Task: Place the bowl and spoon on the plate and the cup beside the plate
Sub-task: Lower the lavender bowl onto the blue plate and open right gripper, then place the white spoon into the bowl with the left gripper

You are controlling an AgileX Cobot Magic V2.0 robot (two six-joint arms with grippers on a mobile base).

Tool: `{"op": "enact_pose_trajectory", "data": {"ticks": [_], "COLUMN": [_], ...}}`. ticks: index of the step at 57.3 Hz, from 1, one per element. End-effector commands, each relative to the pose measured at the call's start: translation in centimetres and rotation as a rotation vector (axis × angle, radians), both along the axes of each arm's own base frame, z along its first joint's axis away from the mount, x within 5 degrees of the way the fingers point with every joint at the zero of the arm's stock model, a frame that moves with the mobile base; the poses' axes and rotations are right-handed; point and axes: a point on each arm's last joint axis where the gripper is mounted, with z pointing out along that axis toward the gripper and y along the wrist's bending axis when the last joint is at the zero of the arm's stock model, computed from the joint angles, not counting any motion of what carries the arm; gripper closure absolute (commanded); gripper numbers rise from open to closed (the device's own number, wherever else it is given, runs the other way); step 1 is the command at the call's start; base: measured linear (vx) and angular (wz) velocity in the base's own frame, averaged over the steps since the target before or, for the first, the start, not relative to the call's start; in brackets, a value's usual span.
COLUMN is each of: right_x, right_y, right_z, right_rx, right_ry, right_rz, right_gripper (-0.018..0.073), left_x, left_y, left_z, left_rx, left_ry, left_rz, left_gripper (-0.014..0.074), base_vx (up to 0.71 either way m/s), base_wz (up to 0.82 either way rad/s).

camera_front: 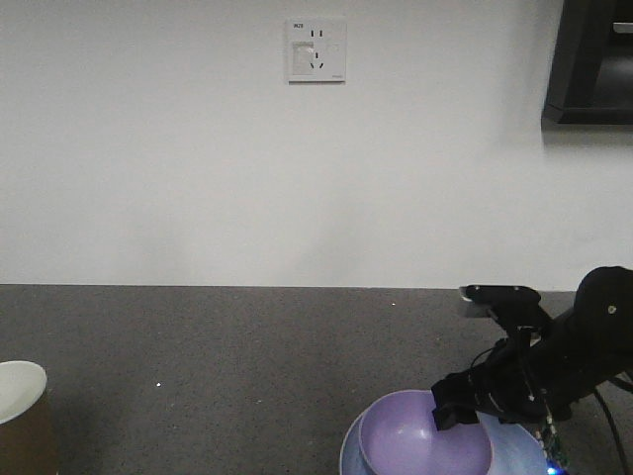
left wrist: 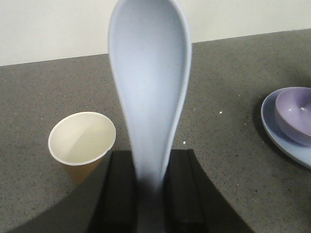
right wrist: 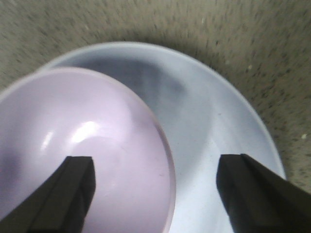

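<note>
left wrist — spoon (left wrist: 148, 97) gripped | right wrist — bowl (right wrist: 82, 145) on plate (right wrist: 214, 121)

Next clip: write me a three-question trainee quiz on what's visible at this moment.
1. True or false: the bowl sits on the plate.
2. What does the left gripper hold? A bowl, B spoon, C nothing.
3. Fill in: the right gripper above the bowl's rim is ___ (open or shut).
Key: 1 true; 2 B; 3 open.
</note>
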Motion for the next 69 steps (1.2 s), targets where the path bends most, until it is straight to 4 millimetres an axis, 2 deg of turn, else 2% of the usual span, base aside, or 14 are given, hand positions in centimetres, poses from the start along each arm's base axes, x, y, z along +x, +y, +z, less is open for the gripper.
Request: {"op": "enact_pose_trajectory", "data": {"ticks": [1,11,19,27,33,43,53,57,63,69], "right_x": [-1.5,-5.6,-9.8,-13.7,-16.0,-18.4,-19.1,-19.1,-19.1,-19.1], "right_y": [-0.3,-0.9,-1.6,-2.2,-2.7,-3.5,-4.2,-4.4,-4.6,-4.6], "right_z": [5.2,10.0,14.1,16.8,17.9,18.7,18.6,18.5,18.4,18.4], "right_rx": [0.014,0.02,0.029,0.03,0.01,-0.031,-0.085,-0.1,-0.123,-0.123], "right_ry": [-0.194,-0.308,-0.459,-0.57,-0.613,-0.649,-0.635,-0.62,-0.614,-0.615], "right_rz": [0.0,0.015,0.016,0.016,0.018,-0.013,-0.048,-0.061,-0.076,-0.076], "right_gripper": [-0.0048,-0.0025,-0.0022,-0.0022,-0.0022,-0.0022,-0.0022,-0.0022,-0.0022,-0.0022], "left_x": [0.5,2.9,7.2,11.8,14.8,18.3,19.5,20.0,20.3,21.0], "left_y": [-0.2,-1.3,-3.6,-6.3,-9.0,-15.5,-21.7,-23.5,-25.8,-27.0], "left_z": [1.2,2.1,3.6,3.9,2.8,0.1,-2.1,-3.0,-3.7,-5.0], "left_rx": [-0.03,0.04,0.034,-0.001,0.005,0.059,0.085,0.089,0.082,0.088], "left_ry": [-0.074,0.01,0.093,0.196,0.296,0.411,0.471,0.486,0.498,0.541], "left_rz": [-0.007,-0.07,-0.192,-0.334,-0.423,-0.58,-0.694,-0.716,-0.737,-0.741], "left_gripper": [0.0596,0.0596,0.0596,0.0596,0.0596,0.0596,0.0596,0.0596,0.0596,0.0596], "base_vx": [0.0,0.0,0.0,0.0,0.0,0.0,0.0,0.0,0.0,0.0], "base_wz": [0.0,0.0,0.0,0.0,0.0,0.0,0.0,0.0,0.0,0.0]}}
